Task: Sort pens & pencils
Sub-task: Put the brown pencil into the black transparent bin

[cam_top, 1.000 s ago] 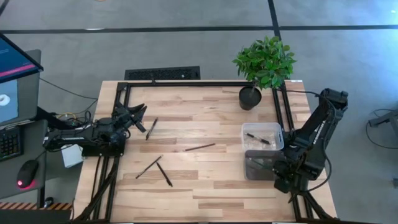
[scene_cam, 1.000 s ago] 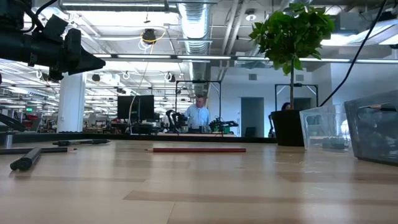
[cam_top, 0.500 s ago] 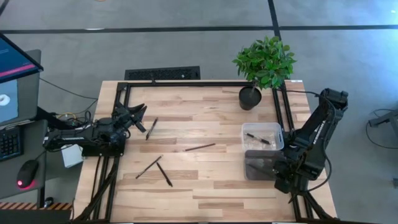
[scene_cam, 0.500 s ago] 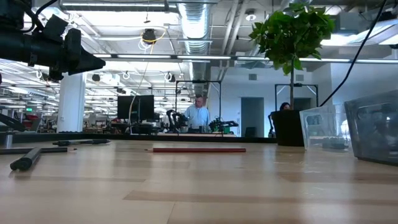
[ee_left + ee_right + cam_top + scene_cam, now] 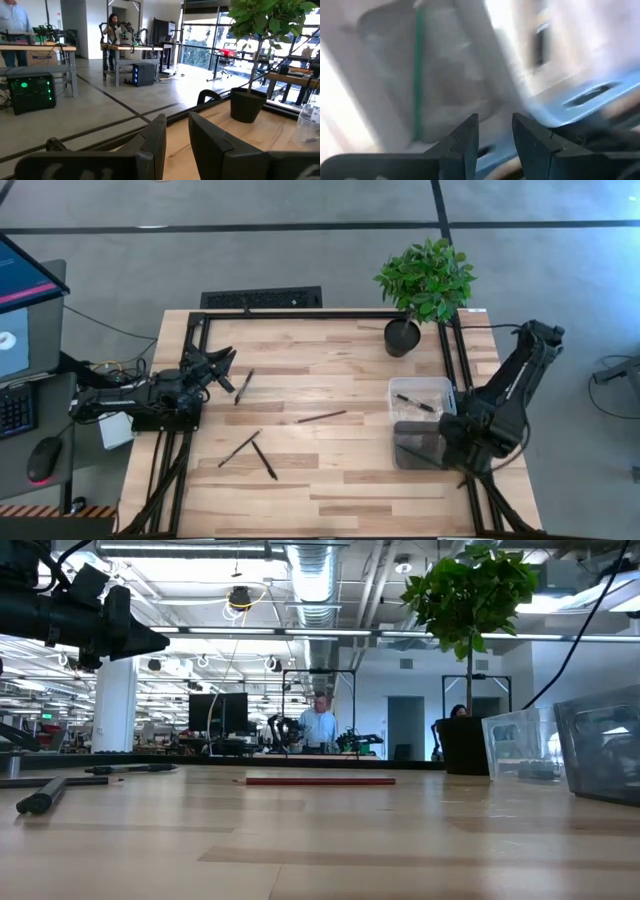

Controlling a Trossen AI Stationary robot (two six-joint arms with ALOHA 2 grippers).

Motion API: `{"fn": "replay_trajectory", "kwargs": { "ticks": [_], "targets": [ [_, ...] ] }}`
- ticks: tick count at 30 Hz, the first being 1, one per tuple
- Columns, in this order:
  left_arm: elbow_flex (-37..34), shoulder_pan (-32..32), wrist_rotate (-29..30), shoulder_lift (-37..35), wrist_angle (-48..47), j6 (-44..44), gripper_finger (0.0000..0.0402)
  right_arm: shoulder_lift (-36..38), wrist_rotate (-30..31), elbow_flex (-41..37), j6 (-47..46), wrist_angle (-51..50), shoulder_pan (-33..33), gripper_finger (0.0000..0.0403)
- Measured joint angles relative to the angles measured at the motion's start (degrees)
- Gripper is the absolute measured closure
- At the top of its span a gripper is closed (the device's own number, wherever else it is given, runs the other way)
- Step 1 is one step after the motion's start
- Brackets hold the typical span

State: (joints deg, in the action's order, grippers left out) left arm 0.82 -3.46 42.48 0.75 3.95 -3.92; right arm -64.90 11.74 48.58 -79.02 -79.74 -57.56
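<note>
Several thin dark pens and pencils lie flat on the wooden table: one [image 5: 244, 385] just in front of my left gripper [image 5: 224, 365], a reddish-brown one [image 5: 321, 417] mid-table, and two [image 5: 240, 448] [image 5: 264, 460] near the front. Another pen [image 5: 414, 403] lies in the clear bin [image 5: 440, 385]. In the blurred right wrist view a green stick [image 5: 419, 75] shows inside a bin. My left gripper hovers open at the table's left side. My right gripper [image 5: 495, 132] is open, by the darker bin [image 5: 410, 448] at the table's right.
A potted plant [image 5: 425, 280] stands at the far right corner of the table. A black metal frame [image 5: 300, 314] runs around the table's edges. The two bins sit side by side on the right. A keyboard, a mouse and a monitor are off the table's left side.
My right arm has drawn back from the near edge toward the far edge and risen, still moving: its wrist view is smeared. The pens on the table have stayed where they were.
</note>
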Motion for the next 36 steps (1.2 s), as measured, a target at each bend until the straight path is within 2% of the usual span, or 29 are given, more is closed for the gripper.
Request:
{"fn": "replay_trajectory", "kwargs": {
  "ticks": [4,6,14,19,24,30,36],
  "targets": [
    [0.00,-0.02,-0.02,0.00,0.00,-0.04,0.0329,1.51,7.94,4.23,5.76,-4.44,7.67,0.0261],
    [-0.01,-0.01,-0.02,0.00,0.00,-0.76,0.0329,2.19,10.58,6.12,12.18,-3.56,12.15,0.0262],
    [0.00,-0.02,-0.04,0.00,0.00,-4.06,0.0329,1.97,10.60,10.17,46.43,9.60,31.62,0.0262],
    [0.00,-0.02,-0.04,0.00,0.00,-4.32,0.0329,1.81,2.55,10.58,66.50,20.89,42.62,0.0262],
    [0.00,-0.02,-0.03,0.00,0.00,-3.12,0.0329,1.81,-4.43,10.58,79.92,30.03,51.26,0.0266],
    [0.00,-0.02,-0.02,0.00,0.00,-1.07,0.0329,-2.08,-11.34,10.66,88.53,37.26,57.73,0.0264],
    [0.00,0.00,-0.04,0.00,0.00,-0.37,0.0329,-11.02,-13.21,11.85,93.00,40.84,60.47,0.0268]
  ]
}}
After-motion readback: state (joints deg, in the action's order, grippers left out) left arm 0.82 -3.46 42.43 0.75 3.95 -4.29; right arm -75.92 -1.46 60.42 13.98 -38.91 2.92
